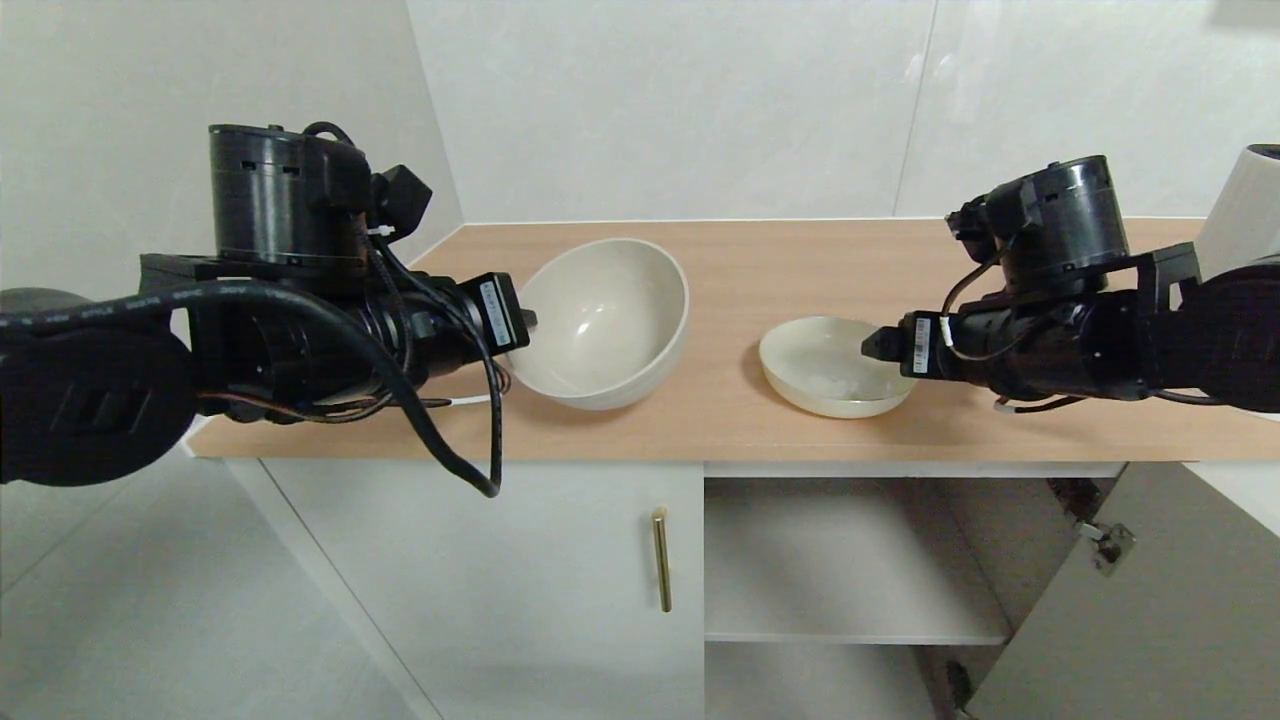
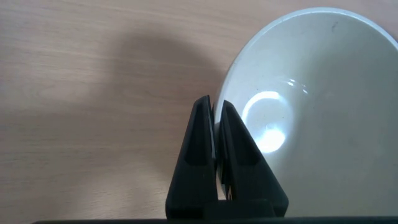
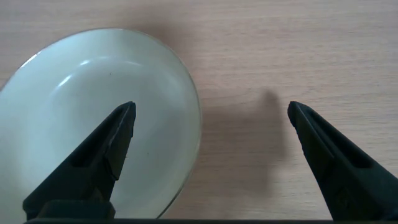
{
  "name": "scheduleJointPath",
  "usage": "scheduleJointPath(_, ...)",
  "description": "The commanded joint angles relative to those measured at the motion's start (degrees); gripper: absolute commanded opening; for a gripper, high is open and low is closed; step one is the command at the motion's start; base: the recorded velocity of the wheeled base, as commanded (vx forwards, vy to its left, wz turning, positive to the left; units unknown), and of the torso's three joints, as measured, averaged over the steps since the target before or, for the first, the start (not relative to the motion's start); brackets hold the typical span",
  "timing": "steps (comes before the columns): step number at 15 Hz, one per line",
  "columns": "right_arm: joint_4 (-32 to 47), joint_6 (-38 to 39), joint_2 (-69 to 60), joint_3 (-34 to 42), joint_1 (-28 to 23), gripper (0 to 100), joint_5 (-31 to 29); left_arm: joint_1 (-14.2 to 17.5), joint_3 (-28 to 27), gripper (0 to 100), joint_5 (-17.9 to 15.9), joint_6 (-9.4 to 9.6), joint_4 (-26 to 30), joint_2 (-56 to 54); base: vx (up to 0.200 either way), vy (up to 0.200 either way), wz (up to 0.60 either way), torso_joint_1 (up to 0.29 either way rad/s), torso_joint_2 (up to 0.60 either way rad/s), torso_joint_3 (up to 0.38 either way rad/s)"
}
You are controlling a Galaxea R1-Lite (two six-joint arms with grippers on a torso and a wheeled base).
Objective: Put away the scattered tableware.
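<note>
A large white bowl point(image 1: 610, 320) rests tilted on the wooden counter point(image 1: 800, 270), its mouth turned toward my left arm. My left gripper point(image 1: 525, 320) is shut on the bowl's near rim; in the left wrist view the two fingers point(image 2: 202, 134) pinch the rim of the bowl point(image 2: 311, 112). A shallow white dish point(image 1: 830, 365) sits flat to the right. My right gripper point(image 1: 872, 345) hangs open over the dish's right edge. In the right wrist view, the rim of the dish point(image 3: 93, 124) lies between the wide-spread fingers point(image 3: 118, 134).
Below the counter, the cabinet's right bay stands open with a white shelf point(image 1: 850, 560), its door point(image 1: 1150, 620) swung out to the right. The left door carries a brass handle point(image 1: 660, 572). A white roll point(image 1: 1245, 210) stands at the counter's far right.
</note>
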Motion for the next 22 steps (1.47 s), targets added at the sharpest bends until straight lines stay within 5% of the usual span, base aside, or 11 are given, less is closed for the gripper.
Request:
scheduleJointPath(1,0.0,0.0,0.6,0.0,0.0,100,0.0,-0.1,0.0,0,0.0,-0.01,0.0,-0.2,0.0,0.0,0.0,0.0,0.0,0.0)
scheduleJointPath(4,-0.1,-0.1,1.3,0.1,0.1,100,0.0,-0.1,0.1,0,-0.1,-0.01,0.0,-0.5,0.0,0.0,0.0,0.0,0.0,0.0)
scheduleJointPath(5,-0.3,0.0,1.4,0.0,0.1,0,0.1,0.0,0.1,0,0.0,-0.09,0.0,-0.6,0.0,0.0,0.0,0.0,0.0,0.0)
scheduleJointPath(13,-0.2,0.3,-0.1,0.4,0.2,0,0.6,0.0,1.0,0,-0.2,-0.09,0.0,-2.2,0.0,0.0,0.0,0.0,0.0,0.0)
scheduleJointPath(18,2.7,0.4,-9.8,6.0,0.6,0,5.5,-1.0,7.8,0,-0.4,0.17,0.0,-10.3,0.0,0.0,0.0,0.0,0.0,0.0)
scheduleJointPath(22,10.4,4.8,-17.4,7.7,1.4,0,11.2,-1.1,13.1,0,-11.9,0.87,2.7,-20.6,0.0,0.0,0.0,0.0,0.0,0.0)
